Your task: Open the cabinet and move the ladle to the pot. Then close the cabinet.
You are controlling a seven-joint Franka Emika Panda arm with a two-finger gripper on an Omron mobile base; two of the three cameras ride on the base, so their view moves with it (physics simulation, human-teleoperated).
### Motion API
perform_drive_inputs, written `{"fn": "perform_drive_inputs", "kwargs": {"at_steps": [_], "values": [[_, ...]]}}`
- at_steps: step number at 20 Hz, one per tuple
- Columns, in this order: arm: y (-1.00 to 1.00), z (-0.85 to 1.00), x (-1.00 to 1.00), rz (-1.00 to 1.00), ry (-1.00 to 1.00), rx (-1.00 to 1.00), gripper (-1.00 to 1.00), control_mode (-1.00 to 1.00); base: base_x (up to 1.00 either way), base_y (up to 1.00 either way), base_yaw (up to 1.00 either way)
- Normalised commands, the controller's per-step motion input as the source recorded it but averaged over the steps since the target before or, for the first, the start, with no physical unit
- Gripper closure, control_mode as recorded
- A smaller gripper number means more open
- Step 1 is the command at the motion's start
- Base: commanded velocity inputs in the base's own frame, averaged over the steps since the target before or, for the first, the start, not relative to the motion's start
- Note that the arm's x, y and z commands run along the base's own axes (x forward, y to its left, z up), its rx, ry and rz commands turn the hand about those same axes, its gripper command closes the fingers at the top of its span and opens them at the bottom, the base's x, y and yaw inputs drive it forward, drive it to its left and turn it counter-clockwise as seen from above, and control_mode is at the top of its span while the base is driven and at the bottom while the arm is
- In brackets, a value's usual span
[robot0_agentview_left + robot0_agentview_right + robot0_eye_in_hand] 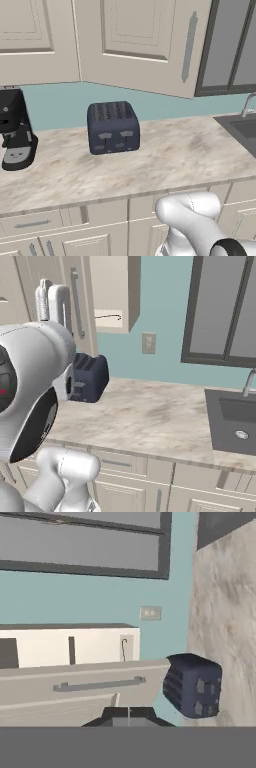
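The beige upper cabinet (114, 291) stands open, its door (145, 40) swung out from the wall with the silver bar handle (189, 47) on its free edge. Inside, on the pale shelf, lies the black ladle (107, 317), a thin handle with a hooked end. The hand view, rolled sideways, shows the door handle (100, 684) in front and the ladle's hook (124, 648) behind it. My gripper (129, 718) is shut and empty, close in front of the door and apart from the handle. My wrist (54, 302) rises beside the door. The pot is out of view.
A dark blue toaster (113, 127) sits on the marble counter (175, 160) below the cabinet. A black coffee machine (15, 130) stands at the left. A sink (235, 421) with a faucet lies to the right, under a dark-framed window (225, 306).
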Motion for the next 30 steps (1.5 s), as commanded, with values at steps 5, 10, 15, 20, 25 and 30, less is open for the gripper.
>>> {"fn": "perform_drive_inputs", "kwargs": {"at_steps": [5, 10, 15, 20, 25, 30], "values": [[-0.27, -0.8, 0.0, 0.14, -0.29, 0.5, 1.0, -1.0, 0.0, 0.0, 0.0], [-0.11, -0.97, 0.04, 0.16, -0.39, 0.45, 1.0, -1.0, 0.0, 0.0, 0.0], [0.0, -0.3, 0.35, 0.18, -0.52, 0.07, 1.0, -1.0, 0.0, 0.0, 0.0], [-0.01, 0.0, 0.88, 0.19, -0.05, 0.0, 1.0, -1.0, 0.0, 0.0, 0.0], [-0.16, 0.0, 0.8, 0.24, 0.0, 0.0, 1.0, -1.0, 0.0, 0.0, 0.0], [-0.21, 0.0, 0.69, 0.29, 0.0, 0.01, 1.0, -1.0, 0.0, 0.0, 0.0]]}}
